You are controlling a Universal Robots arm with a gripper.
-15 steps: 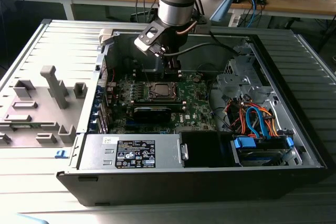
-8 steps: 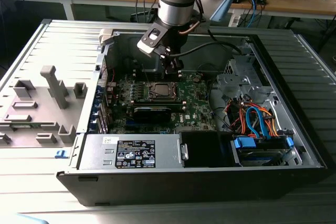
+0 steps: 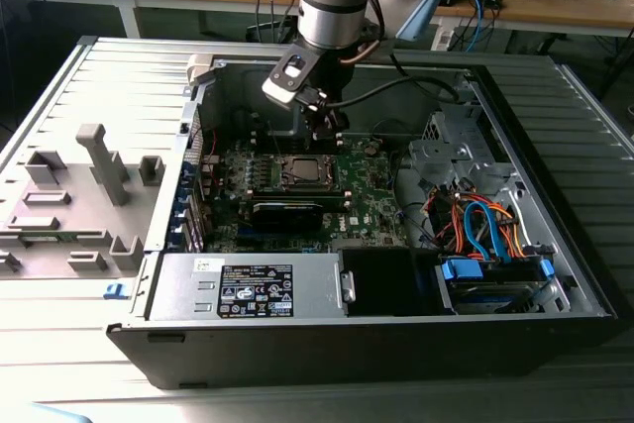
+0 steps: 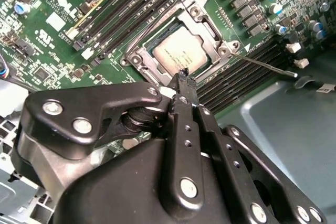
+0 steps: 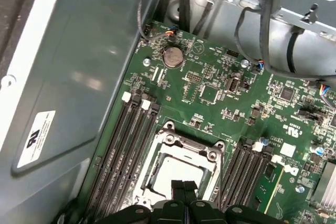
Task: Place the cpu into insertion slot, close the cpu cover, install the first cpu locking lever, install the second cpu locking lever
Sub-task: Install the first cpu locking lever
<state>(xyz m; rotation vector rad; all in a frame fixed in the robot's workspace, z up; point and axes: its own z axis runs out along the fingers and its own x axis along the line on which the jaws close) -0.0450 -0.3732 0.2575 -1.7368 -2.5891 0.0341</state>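
The cpu (image 4: pixel 181 51) lies flat in the insertion slot (image 3: pixel 302 171) on the green board, its pale metal face showing through the window of the cpu cover (image 4: pixel 212 40), which lies down over it. One thin wire lever (image 4: pixel 262 64) sticks out from the socket corner over the memory slots. A second lever (image 4: pixel 149 30) runs along the opposite side of the socket. My gripper (image 4: pixel 185 77) hovers just above the socket's edge, shut with nothing between its fingers. In the first wrist view the cpu (image 5: pixel 176 174) sits right beyond the gripper (image 5: pixel 184 184).
Memory slots (image 5: pixel 121 145) flank the socket on both sides. A long black card (image 3: pixel 287 213) lies in front of it. Cables (image 3: pixel 485 225) and a drive cage fill the exterior view's right. The power supply (image 3: pixel 248 289) sits at the front. Grey case walls (image 5: pixel 79 66) enclose the board.
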